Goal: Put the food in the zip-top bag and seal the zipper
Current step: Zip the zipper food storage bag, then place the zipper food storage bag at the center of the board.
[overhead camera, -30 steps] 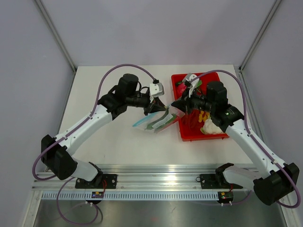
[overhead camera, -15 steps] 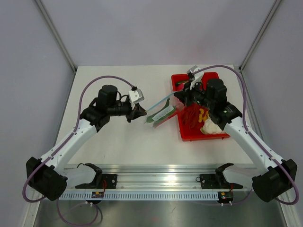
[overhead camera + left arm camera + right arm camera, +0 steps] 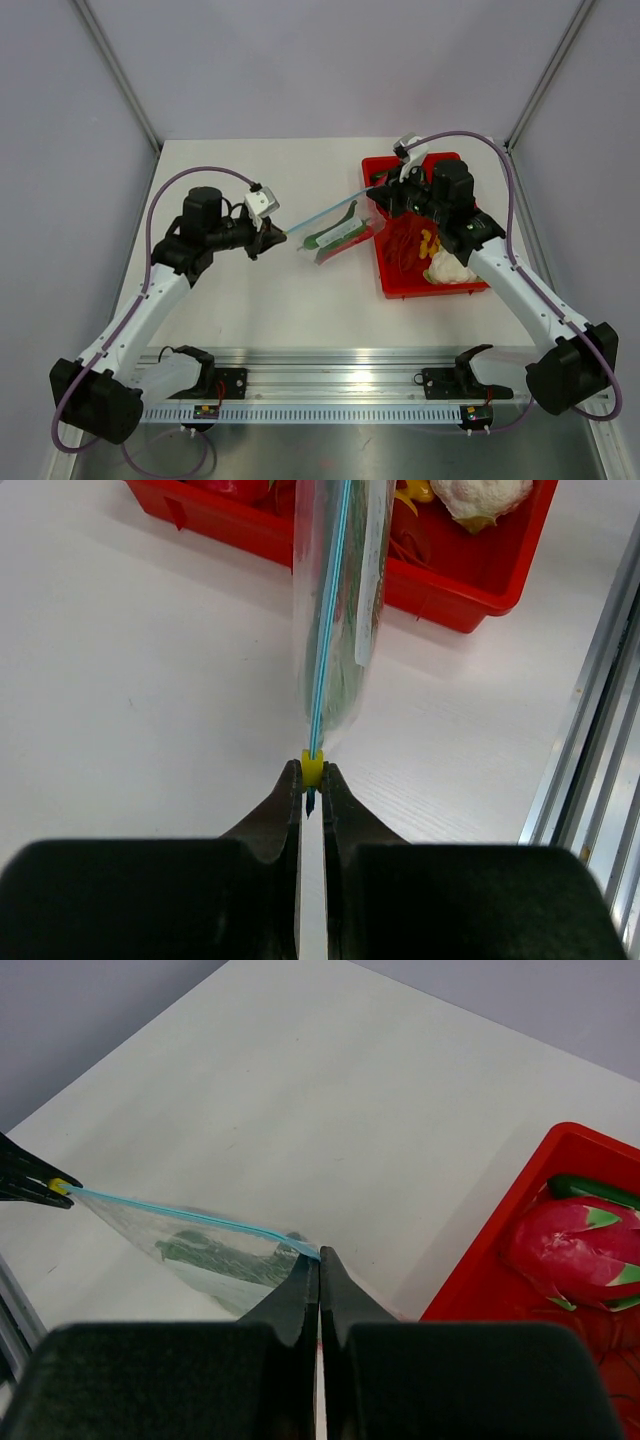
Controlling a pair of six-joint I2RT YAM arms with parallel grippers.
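Observation:
The zip-top bag [image 3: 345, 240] hangs stretched between my two grippers above the table. The food [image 3: 333, 236], green with a red part, lies inside it, and shows as a green shape [image 3: 215, 1253] through the plastic. The zipper [image 3: 320, 214] runs taut as a thin light-blue line [image 3: 327, 620] along the top edge. My left gripper [image 3: 276, 235] is shut on the small yellow slider [image 3: 312, 767] at the zipper's left end. My right gripper [image 3: 373, 197] is shut on the bag's right corner [image 3: 310, 1252], at the zipper's other end.
A red tray [image 3: 400, 288] sits at the right, just behind the bag. It holds a pink dragon fruit [image 3: 580, 1250], a white cauliflower [image 3: 450, 268] and other items. A metal rail [image 3: 340, 385] runs along the near table edge.
My left arm has pulled left, dragging the yellow slider along the zipper. The bag, slack a second ago, now hangs taut. The right gripper has shifted slightly toward the back.

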